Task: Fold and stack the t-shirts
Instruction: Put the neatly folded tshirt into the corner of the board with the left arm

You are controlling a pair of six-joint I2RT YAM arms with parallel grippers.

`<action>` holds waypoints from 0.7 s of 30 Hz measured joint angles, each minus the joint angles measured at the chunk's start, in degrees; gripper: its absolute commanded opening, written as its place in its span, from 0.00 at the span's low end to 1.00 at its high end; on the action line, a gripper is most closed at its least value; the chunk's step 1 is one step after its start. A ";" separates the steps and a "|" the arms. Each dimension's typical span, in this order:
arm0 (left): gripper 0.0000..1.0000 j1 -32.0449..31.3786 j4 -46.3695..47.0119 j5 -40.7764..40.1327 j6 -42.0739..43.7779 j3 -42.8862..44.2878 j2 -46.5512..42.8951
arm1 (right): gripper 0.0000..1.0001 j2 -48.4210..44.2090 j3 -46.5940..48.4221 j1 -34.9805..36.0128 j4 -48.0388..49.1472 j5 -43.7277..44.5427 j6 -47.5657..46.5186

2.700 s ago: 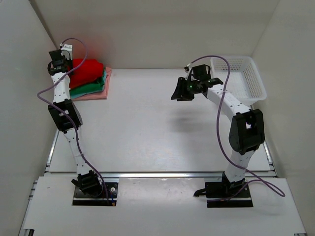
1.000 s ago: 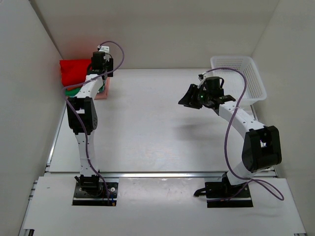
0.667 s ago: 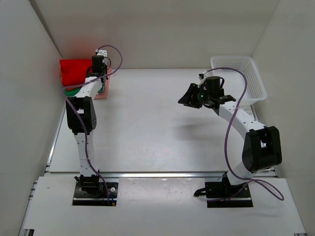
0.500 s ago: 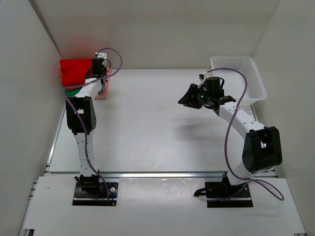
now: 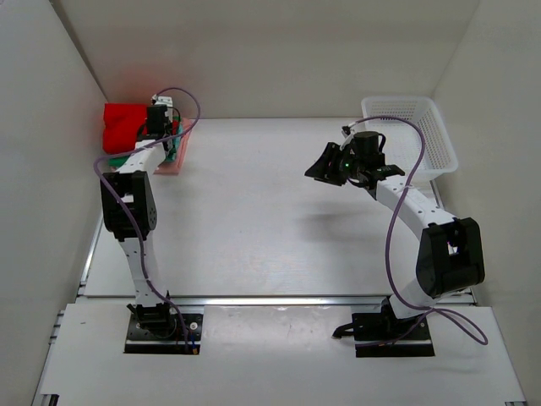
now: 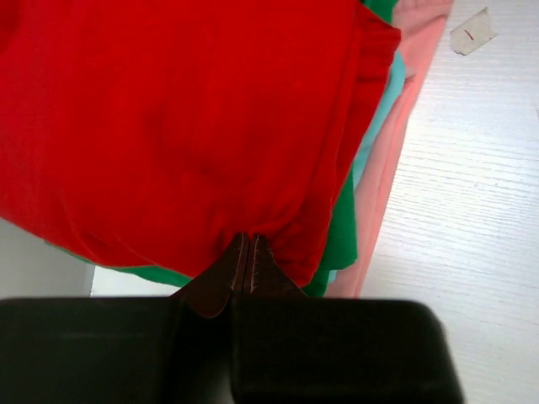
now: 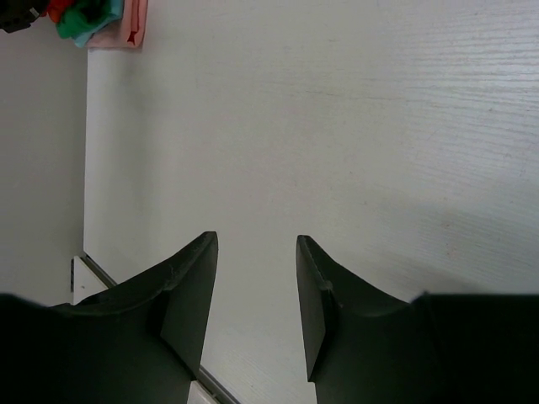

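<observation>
A stack of folded t-shirts sits at the table's far left corner. The large red t-shirt (image 5: 123, 123) is on top, over a green one (image 6: 341, 236) and a pale pink one (image 6: 396, 135). The orange shirt is hidden. My left gripper (image 5: 157, 127) is shut on the red t-shirt's edge (image 6: 210, 143), the cloth puckering at the fingertips (image 6: 237, 263). My right gripper (image 5: 323, 166) is open and empty, held above the table right of centre. In its wrist view the gripper (image 7: 254, 252) faces bare table, with the stack (image 7: 88, 18) far off at the top left.
A white mesh basket (image 5: 412, 135) stands at the back right corner, behind my right arm. White walls close in the left, back and right sides. A small tape scrap (image 6: 472, 32) lies on the table beside the stack.
My left gripper has moved right from the stack's left side, over the stack and away from the left wall. My right arm has barely moved.
</observation>
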 measured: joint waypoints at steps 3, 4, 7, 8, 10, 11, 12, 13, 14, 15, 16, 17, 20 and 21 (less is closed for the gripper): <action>0.10 0.39 -0.02 -0.04 -0.02 -0.35 -0.52 | 0.40 0.00 -0.09 -0.07 0.20 -0.09 0.20; 0.19 0.42 -0.04 -0.04 -0.04 -0.35 -0.55 | 0.40 -0.04 -0.28 -0.15 0.42 -0.20 0.20; 0.70 0.31 -0.42 0.13 -0.15 -0.35 -0.61 | 0.40 -0.09 -0.90 -0.48 0.79 -0.33 0.22; 0.79 0.24 -0.66 0.17 -0.61 -0.35 -0.68 | 0.40 -0.15 -1.11 -0.70 0.83 -0.42 0.22; 0.86 0.00 -1.55 0.26 -2.25 -0.35 -1.20 | 0.40 -0.33 -1.55 -1.09 0.87 -0.48 0.22; 0.87 -0.15 -2.03 0.26 -3.80 -0.44 -1.77 | 0.40 -0.44 -1.70 -1.40 0.83 -0.44 0.17; 0.89 -0.26 -2.45 0.39 -5.38 -0.79 -2.56 | 0.40 -0.66 -1.75 -1.66 0.72 -0.44 0.04; 0.99 -0.35 -3.04 0.68 -7.41 -1.60 -3.96 | 0.40 -0.98 -1.77 -2.05 0.39 -0.42 -0.26; 0.98 -0.44 -3.67 1.36 -9.42 -2.95 -5.84 | 0.40 -1.44 -1.77 -2.51 -0.09 -0.42 -0.57; 0.99 -0.63 -4.20 2.73 -11.65 -4.74 -8.26 | 0.40 -2.19 -1.77 -3.15 -0.79 -0.39 -0.94; 0.99 -0.68 -4.81 4.17 -13.66 -6.71 -11.15 | 0.40 -2.93 -1.77 -3.78 -1.46 -0.33 -1.29; 0.99 -0.83 -4.37 6.19 -15.47 -9.22 -14.25 | 0.40 -3.85 -1.77 -4.50 -2.34 -0.22 -1.95; 0.98 -1.79 -4.44 14.34 -21.75 -17.59 -23.58 | 0.40 -7.26 -1.68 -6.67 -6.03 0.26 -4.46; 0.99 -2.43 -4.02 17.29 -23.98 -19.96 -25.59 | 0.40 -8.28 -1.57 -7.52 -7.50 0.31 -5.53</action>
